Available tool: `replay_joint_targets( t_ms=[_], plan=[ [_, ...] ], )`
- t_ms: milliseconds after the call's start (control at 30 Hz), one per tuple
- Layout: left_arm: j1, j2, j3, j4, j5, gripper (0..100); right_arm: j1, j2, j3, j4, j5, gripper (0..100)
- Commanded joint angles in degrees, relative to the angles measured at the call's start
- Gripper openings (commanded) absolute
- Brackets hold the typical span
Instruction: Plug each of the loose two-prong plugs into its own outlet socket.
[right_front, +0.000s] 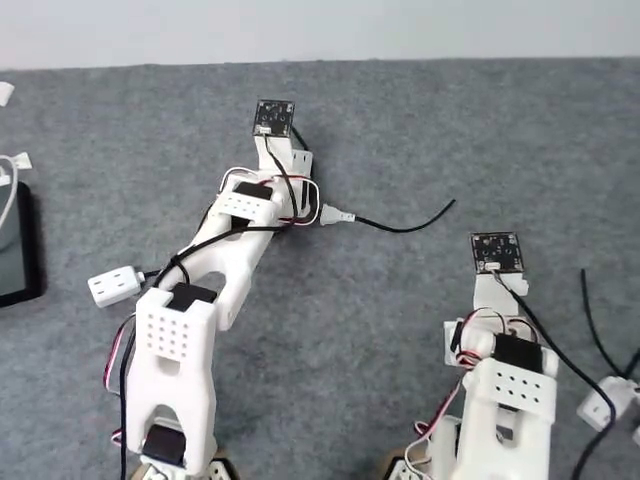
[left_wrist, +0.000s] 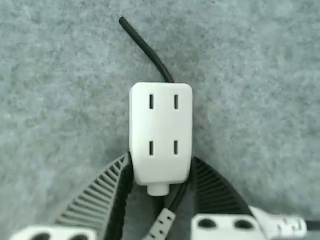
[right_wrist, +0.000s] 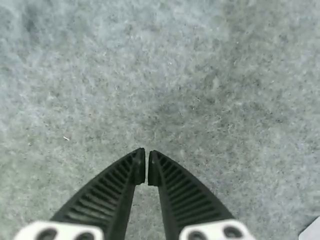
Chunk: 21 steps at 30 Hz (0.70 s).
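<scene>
While the left gripper (left_wrist: 160, 161) is clamped across one end of a white outlet block (left_wrist: 160, 125) lying face-up on the grey mat (left_wrist: 260, 75), the right gripper (right_wrist: 146, 167) hovers above bare mat with its fingers pressed together on nothing. A white plug (right_front: 335, 214) lies just beside the left arm (right_front: 235, 260) in the high view, its short black cord (right_front: 405, 226) trailing away. Its prong end faces towards the block.

I judge plug and block both to be light, hard plastic: rigid to squeeze, a little slick, and apt to skate on the mat unless pinned, so the hold on the block matters. The cord looks stiff enough to lever the plug round. The plug is therefore best taken across the flat flanks of its body, close behind the prongs, never by the cord. The prongs are thin and may bend if pushed in askew.
</scene>
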Motion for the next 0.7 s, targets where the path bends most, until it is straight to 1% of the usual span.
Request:
replay_joint_targets(
  t_ms=[0,133,267,333,533,667],
  plan=[
    [2.7,-7.0,1.0,6.5,-0.2,1,-0.7,-0.7,-0.2,-0.7,0.4,1.2],
    [5.5,-14.0,8.3,8.0,0.4,1,-1.4,-0.7,-0.1,-0.7,0.4,1.2],
    [6.1,-23.6,16.7,8.1,7.3,1,-1.8,-0.7,-0.1,-0.7,0.3,1.1],
    [6.1,-28.9,21.7,8.1,8.6,1,-1.8,-0.7,-0.1,-0.7,0.3,1.1],
    [6.0,-44.7,38.8,10.1,9.7,1,-1.8,-0.7,-0.1,-0.7,0.3,1.1],
    [6.1,-54.2,49.4,9.8,9.6,1,-1.8,-0.7,-0.1,-0.8,0.3,1.1]
  ],
)
